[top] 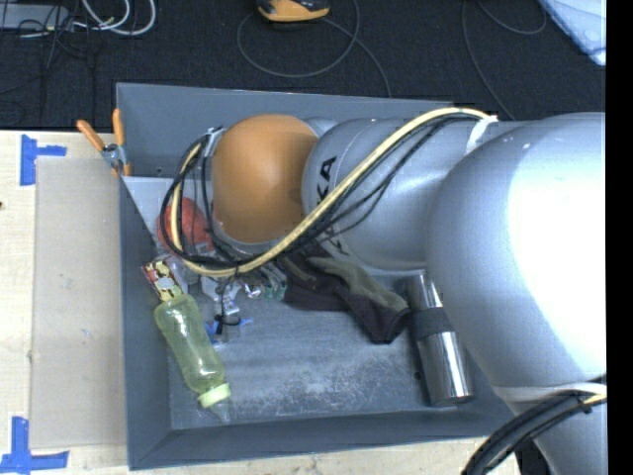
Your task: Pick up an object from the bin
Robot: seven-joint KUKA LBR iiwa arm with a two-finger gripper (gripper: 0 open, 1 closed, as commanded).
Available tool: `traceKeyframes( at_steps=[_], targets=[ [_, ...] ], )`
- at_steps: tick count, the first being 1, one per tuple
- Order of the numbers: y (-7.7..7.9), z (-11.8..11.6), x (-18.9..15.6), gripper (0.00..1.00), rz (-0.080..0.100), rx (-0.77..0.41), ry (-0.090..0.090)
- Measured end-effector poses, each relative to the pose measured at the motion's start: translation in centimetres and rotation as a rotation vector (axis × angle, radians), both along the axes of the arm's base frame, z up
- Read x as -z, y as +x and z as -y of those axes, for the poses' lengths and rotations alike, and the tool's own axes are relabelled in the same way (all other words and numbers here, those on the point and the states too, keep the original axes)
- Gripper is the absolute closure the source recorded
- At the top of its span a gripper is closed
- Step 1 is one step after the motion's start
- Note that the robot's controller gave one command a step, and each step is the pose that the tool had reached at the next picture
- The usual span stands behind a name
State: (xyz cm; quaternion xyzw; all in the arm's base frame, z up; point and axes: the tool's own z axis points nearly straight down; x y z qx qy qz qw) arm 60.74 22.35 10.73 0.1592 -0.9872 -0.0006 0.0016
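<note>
My gripper [229, 303] hangs low at the bin's left side, under the arm's wrist, most of it hidden. Just left of and below it lies a clear yellow-green plastic bottle [192, 347], on its side with the cap toward the bin's front. A small blue piece [224, 322] sits right beneath the gripper, beside the bottle's shoulder. A small multicoloured packet [162, 277] lies against the left wall, above the bottle. A red object [194, 228] peeks out behind the wrist cables.
A dark olive-and-black cloth [351, 295] lies crumpled in the bin's middle, right of the gripper. A shiny metal cylinder [441, 352] rests by the right wall. The arm covers the bin's back and right.
</note>
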Motion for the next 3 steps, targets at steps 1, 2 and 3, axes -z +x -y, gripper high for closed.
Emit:
traceKeyframes(
  at_steps=[1, 2, 3],
  targets=[
    [0.26, 3.03, 3.94, 0.00, -0.011, -0.145, 0.000],
    [1.02, 2.95, 3.67, 0.00, 0.002, -0.519, 0.003],
    [0.49, 3.02, 3.94, 0.00, -0.012, -0.343, 0.003]
  ],
)
